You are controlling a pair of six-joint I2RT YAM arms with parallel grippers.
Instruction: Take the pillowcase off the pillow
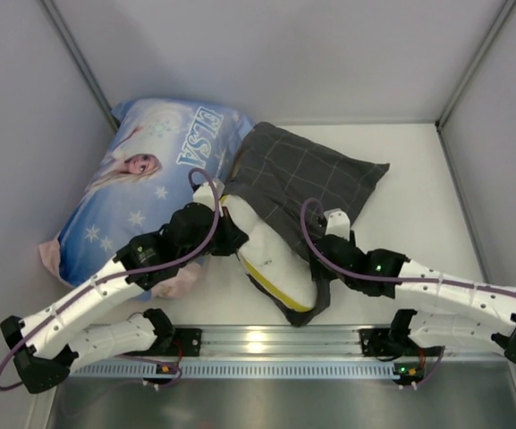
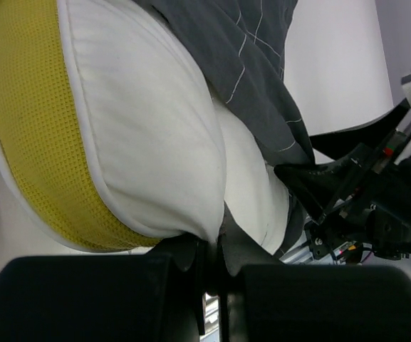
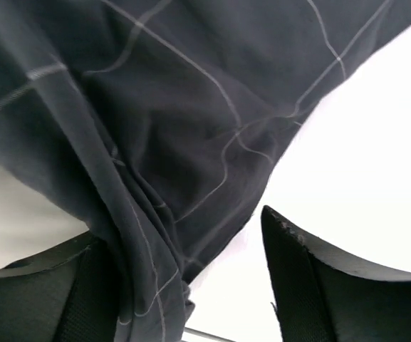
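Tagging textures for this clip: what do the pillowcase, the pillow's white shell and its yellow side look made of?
The pillowcase: thin woven cloth, matte dark grey with light check lines; it hangs in soft folds. The pillow: smooth white fabric, perhaps cotton, faintly ribbed near its seam. The yellow side band: open mesh, probably synthetic; tiny holes show.

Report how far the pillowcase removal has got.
Done: the near half of the pillow is bare, out of the pillowcase. In hand: the left tool is shut on the pillow's corner, and the right tool stands open around the pillowcase's bunched edge. Left: the far half is inside and must be pulled free.
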